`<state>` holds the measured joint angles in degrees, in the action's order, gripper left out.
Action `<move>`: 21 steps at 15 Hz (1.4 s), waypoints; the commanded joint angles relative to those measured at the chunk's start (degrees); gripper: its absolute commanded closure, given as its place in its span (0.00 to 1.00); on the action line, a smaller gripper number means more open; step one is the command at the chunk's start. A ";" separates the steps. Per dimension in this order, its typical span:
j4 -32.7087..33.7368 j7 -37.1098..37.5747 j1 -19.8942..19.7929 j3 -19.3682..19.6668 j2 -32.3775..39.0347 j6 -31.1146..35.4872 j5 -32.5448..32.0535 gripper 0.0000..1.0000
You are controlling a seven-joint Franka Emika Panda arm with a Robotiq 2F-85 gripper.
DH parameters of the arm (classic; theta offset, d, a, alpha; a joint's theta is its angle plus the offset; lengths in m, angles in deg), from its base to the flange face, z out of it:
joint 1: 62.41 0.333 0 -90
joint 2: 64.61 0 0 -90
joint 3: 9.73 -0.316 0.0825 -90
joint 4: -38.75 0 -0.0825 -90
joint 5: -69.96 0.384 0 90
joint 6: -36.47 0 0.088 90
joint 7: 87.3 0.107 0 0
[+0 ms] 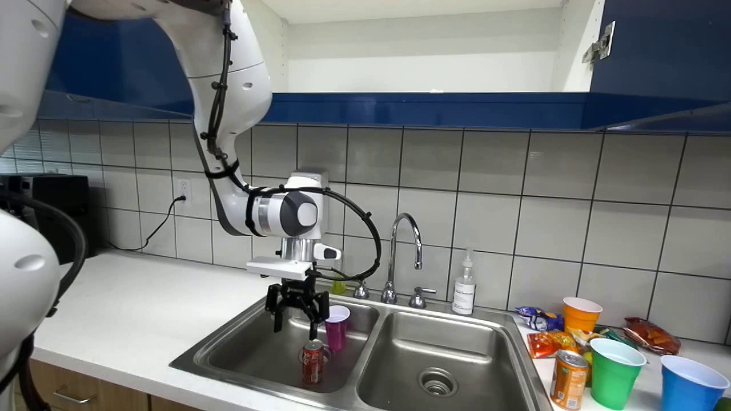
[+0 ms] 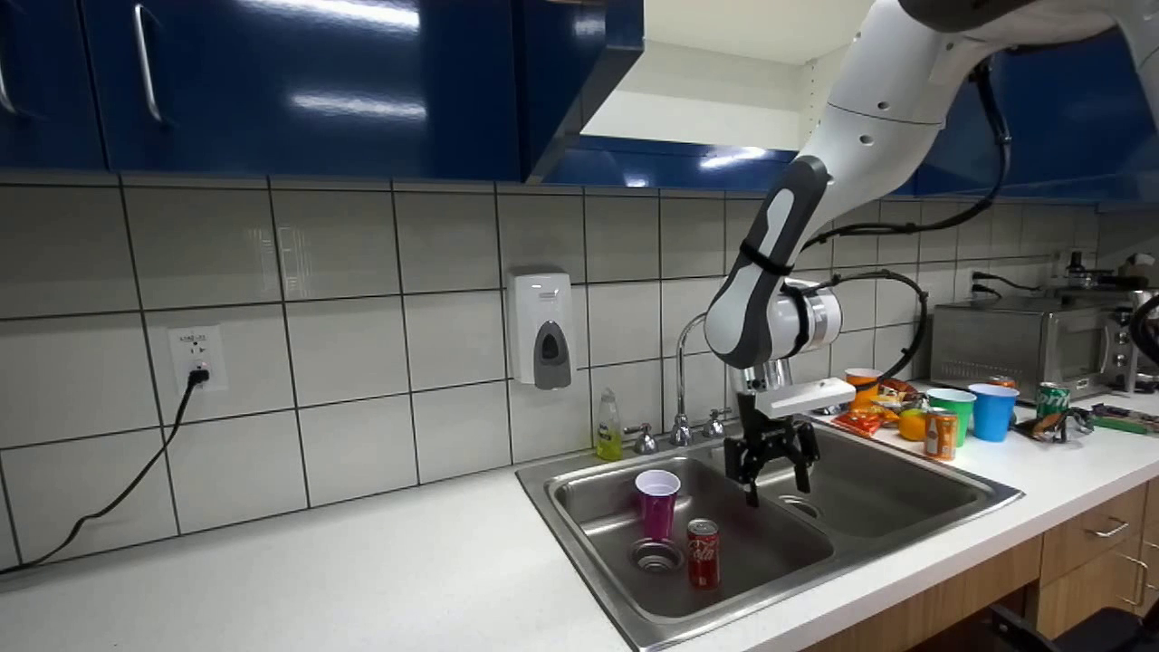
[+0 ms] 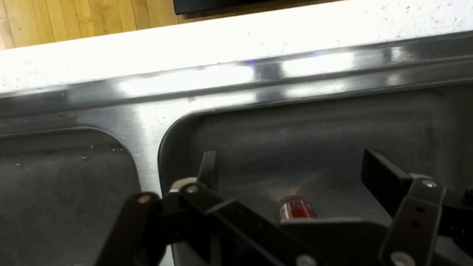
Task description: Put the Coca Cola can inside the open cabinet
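The red Coca Cola can [image 1: 312, 364] stands upright in a sink basin; it also shows in an exterior view [image 2: 703, 554]. In the wrist view only its lower part [image 3: 298, 210] shows, the rest hidden behind the gripper body. My gripper [image 1: 296, 331] is open and empty above the basin, its fingers pointing down and apart from the can; it also shows in an exterior view [image 2: 779, 493]. In the wrist view the spread fingertips [image 3: 290, 162] have sink floor between them. The open cabinet [image 1: 422, 71], with pale interior and dark blue edge, is high on the wall; it also shows in an exterior view [image 2: 693, 100].
A purple cup [image 1: 337, 328] stands beside the can. The faucet [image 1: 391, 257] rises behind the sink. A clear bottle [image 1: 464, 288], an orange can [image 1: 568, 379], coloured cups and snack bags are on the counter. An opened blue cabinet door [image 1: 662, 57] juts out.
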<state>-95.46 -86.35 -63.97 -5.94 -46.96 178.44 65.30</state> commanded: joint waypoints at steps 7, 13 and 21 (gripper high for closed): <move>3.99 1.47 1.92 0.27 8.04 4.08 -1.18 0.00; 5.90 1.71 2.50 0.16 11.31 6.56 -0.65 0.00; 7.38 1.93 2.76 0.20 15.68 11.42 -0.08 0.00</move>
<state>-89.42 -85.69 -61.69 -5.94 -33.08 188.39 65.33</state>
